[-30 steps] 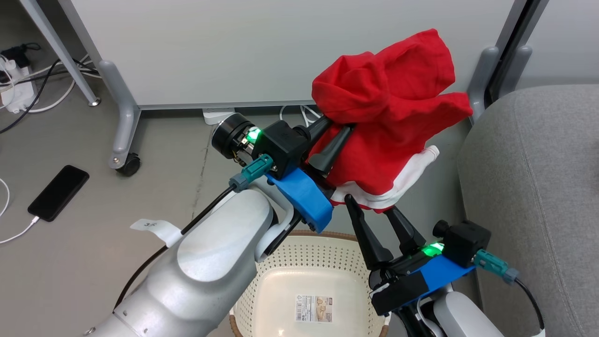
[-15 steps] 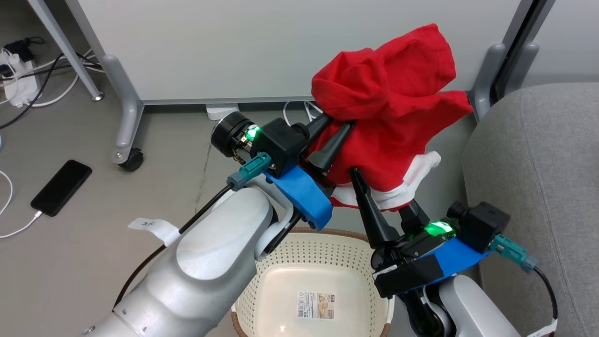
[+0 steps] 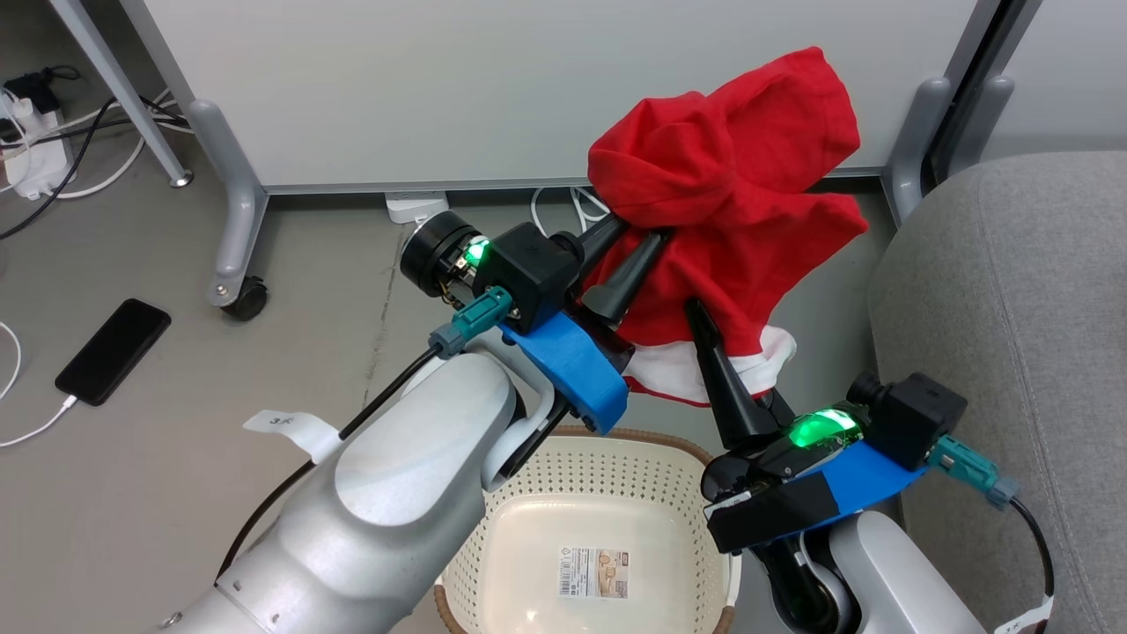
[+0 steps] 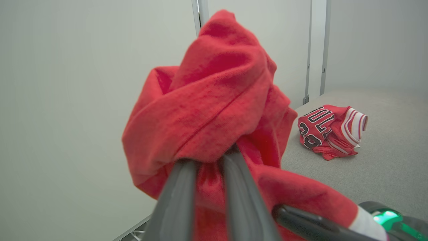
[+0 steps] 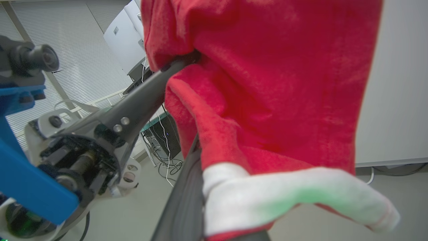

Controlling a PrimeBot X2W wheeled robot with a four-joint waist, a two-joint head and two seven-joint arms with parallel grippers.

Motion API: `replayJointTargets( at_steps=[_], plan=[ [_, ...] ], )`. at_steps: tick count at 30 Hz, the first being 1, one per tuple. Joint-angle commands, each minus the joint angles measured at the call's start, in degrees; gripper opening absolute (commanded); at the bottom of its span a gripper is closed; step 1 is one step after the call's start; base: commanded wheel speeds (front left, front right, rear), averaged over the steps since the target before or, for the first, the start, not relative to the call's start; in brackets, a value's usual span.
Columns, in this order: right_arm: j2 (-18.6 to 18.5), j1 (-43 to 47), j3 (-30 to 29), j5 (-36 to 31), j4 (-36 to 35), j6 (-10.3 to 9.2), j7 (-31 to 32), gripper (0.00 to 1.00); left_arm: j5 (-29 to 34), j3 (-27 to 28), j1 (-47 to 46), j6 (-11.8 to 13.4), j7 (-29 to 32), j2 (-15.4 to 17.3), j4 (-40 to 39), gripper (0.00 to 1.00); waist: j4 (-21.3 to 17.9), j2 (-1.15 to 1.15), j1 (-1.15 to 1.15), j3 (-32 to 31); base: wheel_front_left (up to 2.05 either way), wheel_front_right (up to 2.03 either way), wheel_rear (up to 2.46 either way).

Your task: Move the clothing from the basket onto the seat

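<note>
The clothing is mid-transfer. One red garment hangs in the air over the floor, between the basket and the near edge of the seat. My left hand is clamped on its bunched middle and my right hand is clenched on its white hem. A jersey already lies on the seat. The basket's bottom looks bare, so I judge this the last piece. A panel leg stands by the seat's far corner, and a phone lies well apart.

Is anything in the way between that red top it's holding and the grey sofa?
Nothing visible does. The red top hangs clear of the basket, and only open air separates it from the sofa seat on the robot's right.
</note>
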Motion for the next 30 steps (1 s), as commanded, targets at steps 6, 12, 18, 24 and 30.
replayJointTargets(
  at_steps=[6, 12, 18, 24, 30],
  plan=[
    [-0.10, -0.07, -0.17, -0.31, 0.07, 0.03, -0.19, 0.00, -0.32, -0.13, -0.64, 0.31, -0.56, -0.06, 0.22, 0.00, -0.06, 0.00, 0.00, -0.19, 0.00, 0.00, 0.00],
    [-0.10, -0.14, -0.34, -0.50, 0.11, 0.03, -0.19, 0.00, -0.30, -0.27, -0.85, 0.29, -0.59, -0.09, 0.28, 0.00, 0.02, 0.00, 0.00, -0.05, 0.00, 0.00, 0.00],
    [-0.10, -0.22, -0.39, -0.62, 0.04, 0.03, -0.19, 0.00, -0.21, -0.57, -1.15, 0.34, -0.60, -0.11, 0.66, 0.00, 0.09, 0.00, 0.00, -0.03, 0.00, 0.00, 0.00],
    [-0.10, -0.06, -0.14, -0.63, 0.05, 0.03, -0.19, 0.00, -0.18, -0.61, -0.93, 0.59, -0.69, -0.13, 0.85, 0.31, 0.09, 0.00, 0.00, -0.36, 0.00, 0.00, 0.00],
    [-0.10, -0.09, -0.15, -0.83, -0.10, 0.03, -0.19, 0.00, -0.19, -0.57, -0.96, 0.81, -0.76, -0.26, 0.92, 1.00, 0.11, 0.00, 0.00, -0.38, 0.00, 0.00, 0.00]
  ],
)
